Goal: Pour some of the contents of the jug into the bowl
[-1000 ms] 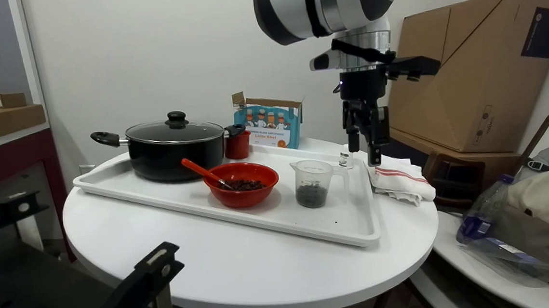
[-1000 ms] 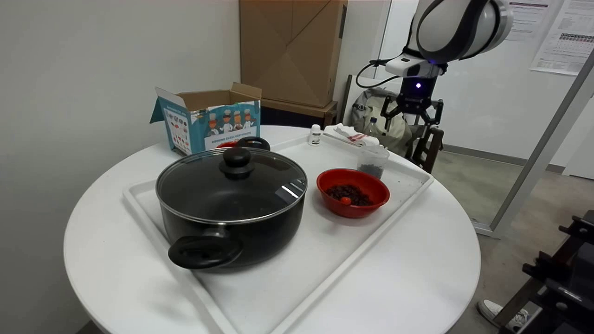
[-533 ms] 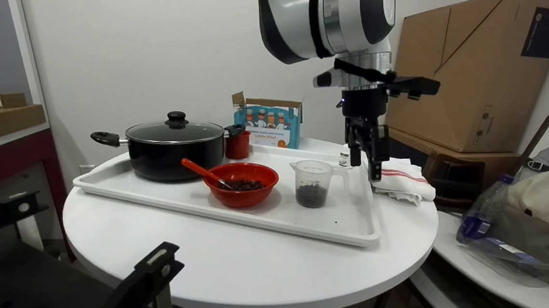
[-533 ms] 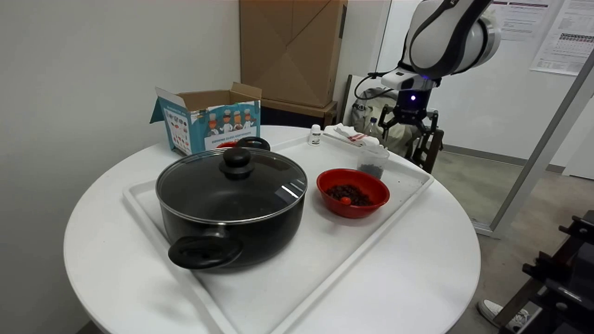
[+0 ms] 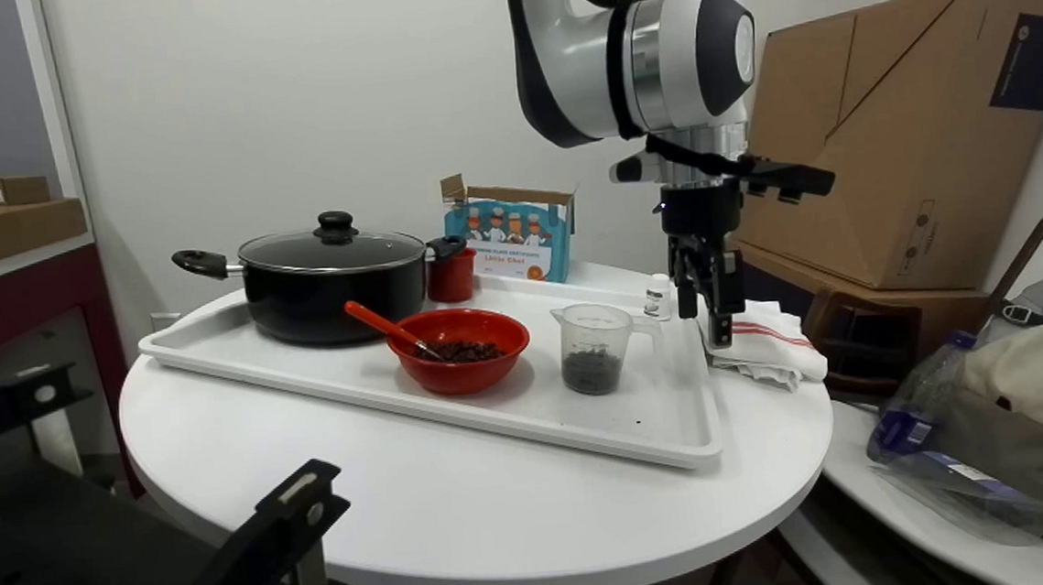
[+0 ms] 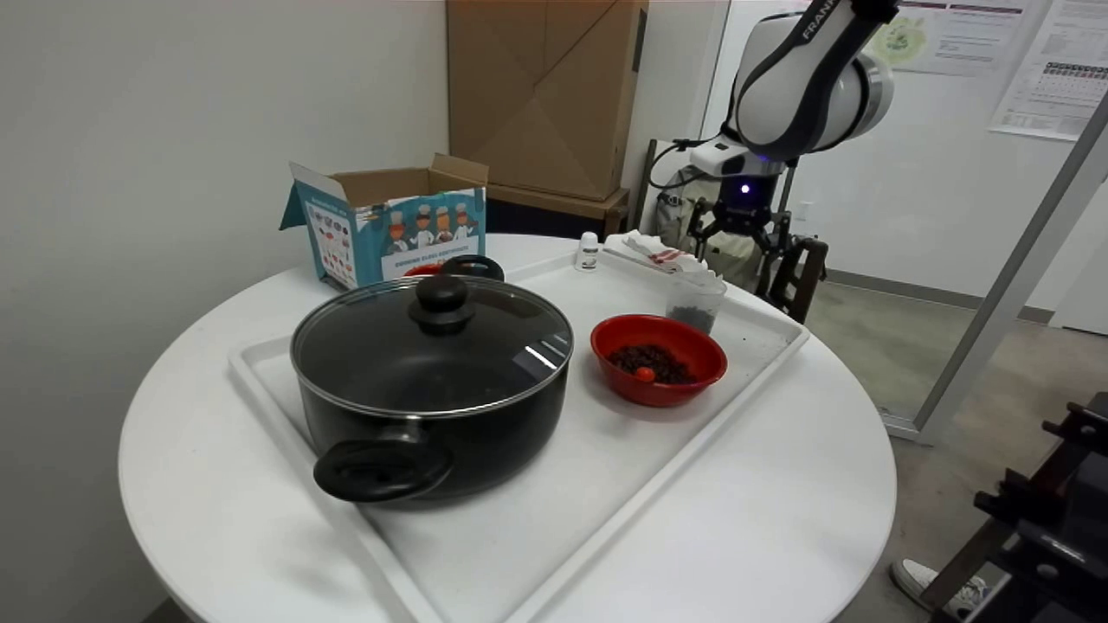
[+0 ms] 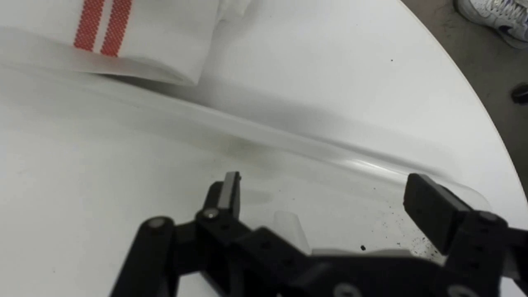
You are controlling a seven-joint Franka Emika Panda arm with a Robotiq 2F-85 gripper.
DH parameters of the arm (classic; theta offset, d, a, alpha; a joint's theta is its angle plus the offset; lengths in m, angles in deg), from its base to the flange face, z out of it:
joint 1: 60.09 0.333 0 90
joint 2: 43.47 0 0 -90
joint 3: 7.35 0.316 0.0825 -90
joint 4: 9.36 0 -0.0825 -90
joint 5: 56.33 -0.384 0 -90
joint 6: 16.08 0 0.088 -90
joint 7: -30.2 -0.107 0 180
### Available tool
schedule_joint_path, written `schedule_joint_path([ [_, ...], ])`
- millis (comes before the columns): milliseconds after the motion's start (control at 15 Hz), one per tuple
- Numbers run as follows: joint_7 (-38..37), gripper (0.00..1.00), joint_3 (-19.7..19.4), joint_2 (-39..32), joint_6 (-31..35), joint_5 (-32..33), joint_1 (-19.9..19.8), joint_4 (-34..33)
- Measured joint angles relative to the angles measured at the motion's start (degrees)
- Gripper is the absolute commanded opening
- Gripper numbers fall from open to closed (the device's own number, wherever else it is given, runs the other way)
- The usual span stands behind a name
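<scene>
Black lidded pot (image 5: 335,296) stands leftmost on the tray (image 5: 667,402), upon the table (image 5: 501,519); to its right sits the red bowl (image 5: 461,377), holding dark contents (image 5: 469,352) and a utensil (image 5: 381,323); next, the clear jug (image 5: 593,331), upright, dark matter (image 5: 592,375) at its base; the tool (image 5: 704,321), jaws spread wide, hangs farther right, apart from the jug.
</scene>
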Motion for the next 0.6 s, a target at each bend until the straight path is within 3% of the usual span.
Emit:
schedule_joint_path([
  [600, -0.4, 1.0, 1.4, -4.3, -2.5, 0.0, 0.9, -4.9],
])
